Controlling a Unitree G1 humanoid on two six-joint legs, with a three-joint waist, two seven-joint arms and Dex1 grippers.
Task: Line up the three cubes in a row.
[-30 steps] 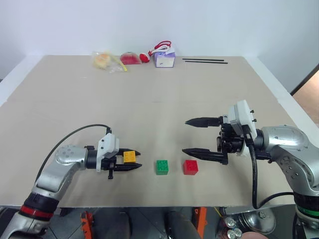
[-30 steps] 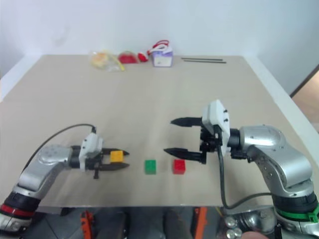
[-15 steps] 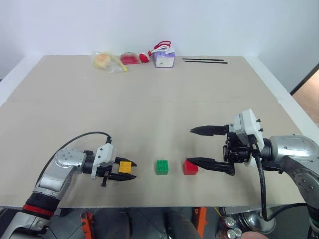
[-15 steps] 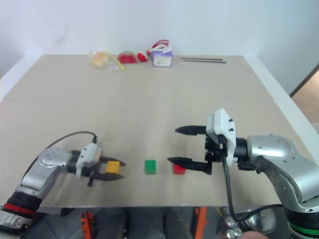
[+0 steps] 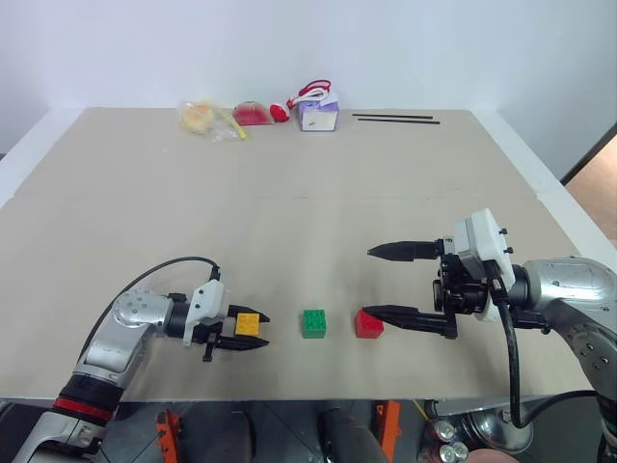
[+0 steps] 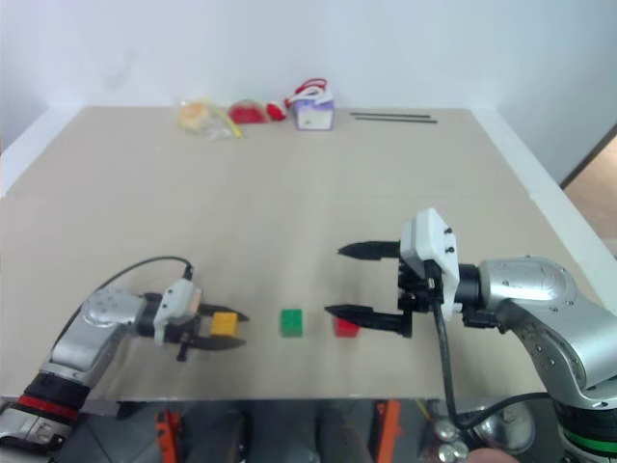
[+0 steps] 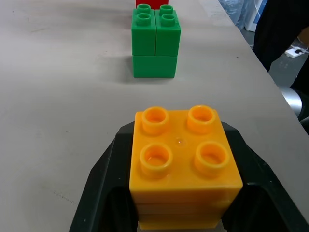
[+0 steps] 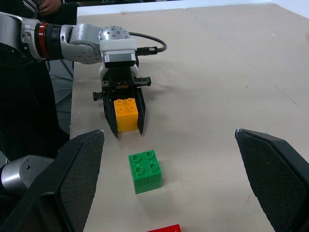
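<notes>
Green cube (image 5: 313,323) on table (image 5: 308,193), taken as landmark. Red cube (image 5: 367,323) just beside it toward robot's right, apart. Orange-yellow cube (image 5: 248,324) near it on opposite side, clamped between closed jaws of left gripper (image 5: 253,330). Right gripper (image 5: 374,282) jaws wide open, empty, lower finger beside red cube.

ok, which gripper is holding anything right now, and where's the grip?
The left gripper holds the orange-yellow cube, one finger on each of two opposite side faces, studs up. The right gripper stands open, holding nothing.
</notes>
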